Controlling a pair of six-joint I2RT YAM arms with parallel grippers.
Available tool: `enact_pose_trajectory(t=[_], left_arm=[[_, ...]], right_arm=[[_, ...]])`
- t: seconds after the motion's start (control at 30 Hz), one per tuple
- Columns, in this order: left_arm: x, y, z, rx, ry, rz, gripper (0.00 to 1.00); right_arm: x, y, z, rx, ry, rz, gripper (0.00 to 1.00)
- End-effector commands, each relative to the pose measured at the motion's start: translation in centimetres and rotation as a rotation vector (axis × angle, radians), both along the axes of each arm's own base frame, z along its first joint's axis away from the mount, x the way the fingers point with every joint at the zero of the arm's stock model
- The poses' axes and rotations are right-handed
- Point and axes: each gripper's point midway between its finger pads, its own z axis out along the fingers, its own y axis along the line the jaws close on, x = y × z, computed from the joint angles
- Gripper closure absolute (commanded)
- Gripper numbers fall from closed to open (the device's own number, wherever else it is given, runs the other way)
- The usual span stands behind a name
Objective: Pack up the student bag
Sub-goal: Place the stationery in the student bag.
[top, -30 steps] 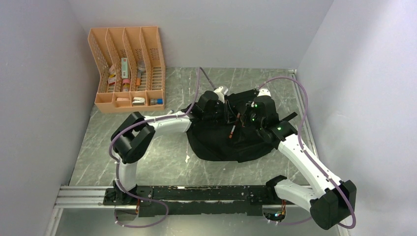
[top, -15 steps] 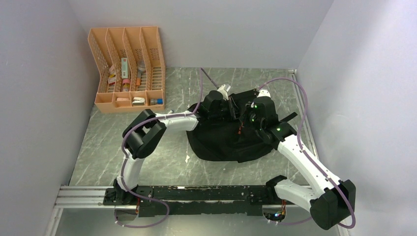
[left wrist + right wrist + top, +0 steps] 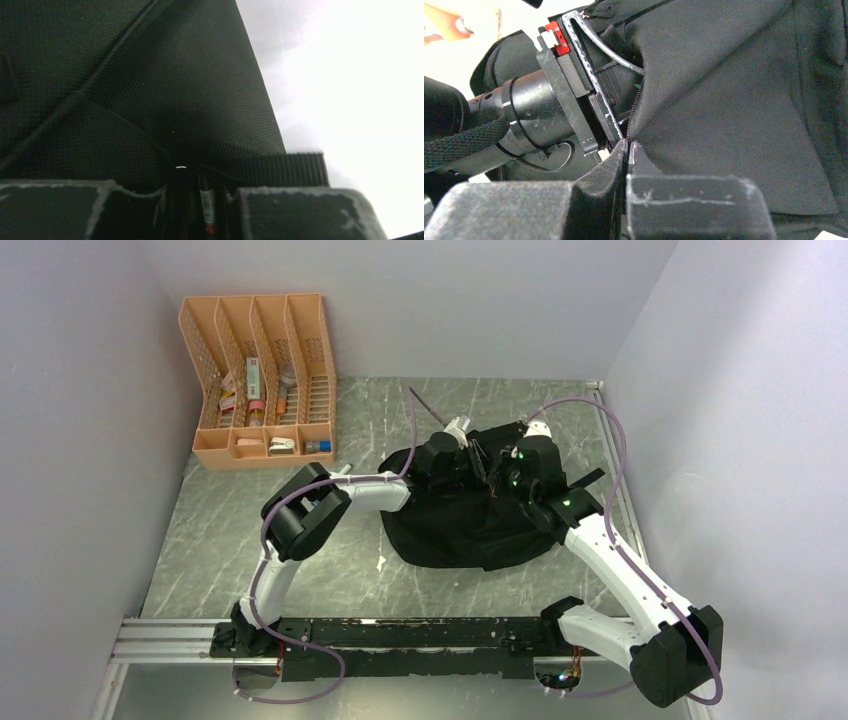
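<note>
Top external view, left to right: an orange mesh organiser (image 3: 312,350) stands in the far left corner of the marbled table (image 3: 250,560), its compartments holding small items too small to identify. The left arm (image 3: 300,520) rises from the near rail (image 3: 400,635), bends at the elbow and reaches right to the far part of the student bag (image 3: 450,535). The bag lies slumped on the table right of centre, well apart from the organiser. The right arm (image 3: 610,560) comes in from the near right corner, and its wrist meets the left wrist over the top of the bag.

Left wrist view: the left gripper (image 3: 202,212) faces black woven fabric crossed by a webbing strap (image 3: 280,170). Its jaws stand a little apart, with a slim labelled item (image 3: 206,202) upright in the gap. Whether they press it cannot be told.

Right wrist view: the left gripper's body enters from the left and passes into the bag's opening. The right gripper (image 3: 627,150) has its jaws closed tip to tip, exactly at the zip edge of the bag. Whether fabric is pinched between them cannot be told.
</note>
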Motion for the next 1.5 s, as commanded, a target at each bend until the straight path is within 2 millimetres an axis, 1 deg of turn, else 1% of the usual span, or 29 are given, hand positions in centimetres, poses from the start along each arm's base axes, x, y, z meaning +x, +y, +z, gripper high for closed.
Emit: enact_pose_trajectory(t=[0.0, 0.1, 0.2, 0.4, 0.47, 0.63, 0.8, 0.83, 0.93, 1.0, 1.07, 1.13, 1.23, 1.3, 1.33, 1.4, 1.47], left_arm=[[0.2, -0.9, 1.6, -0.044, -0.053, 0.014, 0.72], [0.0, -0.6, 1.3, -0.026, -0.053, 0.011, 0.65], [-0.1, -0.4, 1.5, -0.015, -0.065, 0.008, 0.62], [-0.5, 0.3, 2.8, 0.009, -0.107, -0.004, 0.61], [-0.8, 0.7, 2.9, 0.030, -0.121, -0.012, 0.61], [-1.7, 2.4, 3.2, 0.071, -0.168, -0.019, 0.60], [-2.6, 3.8, 4.2, 0.098, -0.219, -0.036, 0.59], [-2.9, 4.1, 4.2, 0.106, -0.226, -0.042, 0.59], [-3.8, 5.6, 3.5, 0.149, -0.229, -0.050, 0.59], [-4.4, 7.0, 2.7, 0.186, -0.225, -0.038, 0.60], [-4.8, 9.2, 1.5, 0.234, -0.210, -0.009, 0.62], [-5.3, 11.6, 1.0, 0.271, -0.218, 0.018, 0.62], [-5.8, 15.4, 1.1, 0.364, -0.265, 0.061, 0.61], [-5.4, 18.3, 1.8, 0.458, -0.313, 0.120, 0.62], [-5.1, 19.9, 1.7, 0.526, -0.329, 0.157, 0.62], [-4.2, 23.6, 1.3, 0.667, -0.332, 0.248, 0.64], [-3.2, 27.3, 1.1, 0.734, -0.311, 0.322, 0.65]], right_arm=[[-0.5, 1.1, 0.3, 0.049, 0.005, 0.039, 1.00], [-0.5, 1.2, 0.3, 0.051, 0.007, 0.040, 1.00], [-0.5, 1.2, 0.2, 0.053, 0.009, 0.041, 1.00], [-0.4, 1.1, 0.3, 0.047, 0.005, 0.041, 1.00], [-0.4, 1.0, 0.4, 0.043, 0.000, 0.035, 1.00], [-0.3, 0.8, 1.0, 0.050, -0.022, 0.019, 1.00], [-0.2, 0.6, 1.1, 0.046, -0.028, 0.012, 1.00], [-0.3, 0.6, 1.1, 0.045, -0.029, 0.010, 1.00], [-0.3, 0.3, 1.3, 0.043, -0.037, -0.001, 1.00], [-0.3, 0.1, 1.3, 0.043, -0.041, -0.008, 1.00], [-0.4, 0.0, 1.3, 0.041, -0.042, -0.013, 1.00], [-0.4, 0.1, 1.2, 0.041, -0.040, -0.011, 1.00], [-0.4, 0.1, 1.0, 0.037, -0.038, -0.007, 1.00], [-0.4, 0.0, 1.0, 0.034, -0.039, -0.008, 1.00], [-0.4, 0.1, 1.0, 0.033, -0.040, -0.006, 1.00], [-0.4, 0.1, 0.9, 0.033, -0.041, -0.005, 1.00], [-0.4, 0.1, 0.9, 0.031, -0.039, -0.003, 1.00]])
